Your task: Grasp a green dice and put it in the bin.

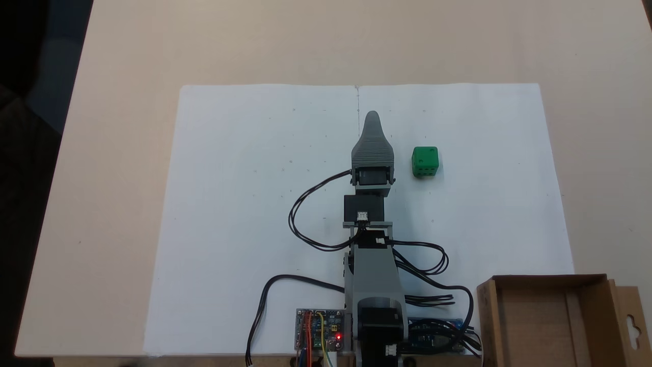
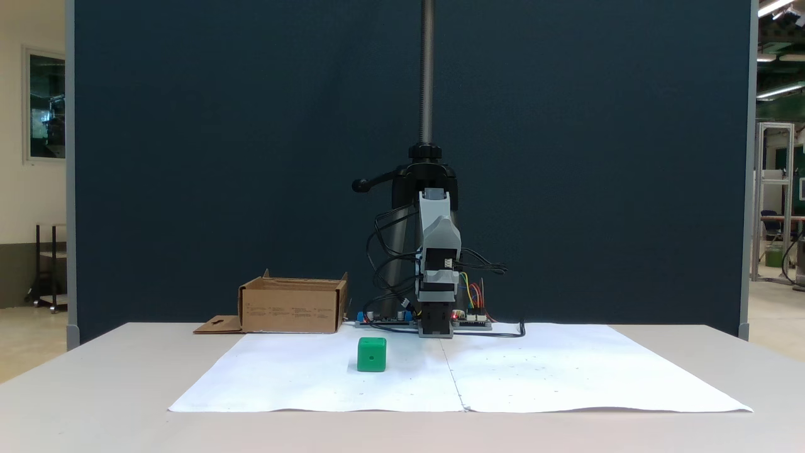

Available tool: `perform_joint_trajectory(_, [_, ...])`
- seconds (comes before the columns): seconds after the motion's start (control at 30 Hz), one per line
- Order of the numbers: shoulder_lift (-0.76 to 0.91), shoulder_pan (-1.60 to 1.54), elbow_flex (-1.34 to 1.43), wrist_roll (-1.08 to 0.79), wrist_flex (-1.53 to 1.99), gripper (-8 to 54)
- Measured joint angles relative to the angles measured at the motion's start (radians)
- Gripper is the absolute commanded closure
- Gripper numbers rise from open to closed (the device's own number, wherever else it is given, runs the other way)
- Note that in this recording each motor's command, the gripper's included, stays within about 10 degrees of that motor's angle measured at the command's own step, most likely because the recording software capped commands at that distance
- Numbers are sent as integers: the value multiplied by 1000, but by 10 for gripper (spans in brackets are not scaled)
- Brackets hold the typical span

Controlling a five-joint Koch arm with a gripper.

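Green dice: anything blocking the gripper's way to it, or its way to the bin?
Nothing visible. The green dice sits alone on the white paper right of the gripper in the top-down fixed view. Bare paper lies between it and the bin.

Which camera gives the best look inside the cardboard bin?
The fixed view from above: it looks down into the bin, showing its bare floor, walls and the flap with the hang-hole. The fixed view from the front shows the bin side-on: outer wall and rim, the interior hidden.
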Motion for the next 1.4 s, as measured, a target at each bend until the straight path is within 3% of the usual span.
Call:
perform_joint_trajectory(0.9, [0, 52, 0, 0, 18, 20])
perform_joint_trajectory(1.4, [0, 58, -28, -9, 46, 58])
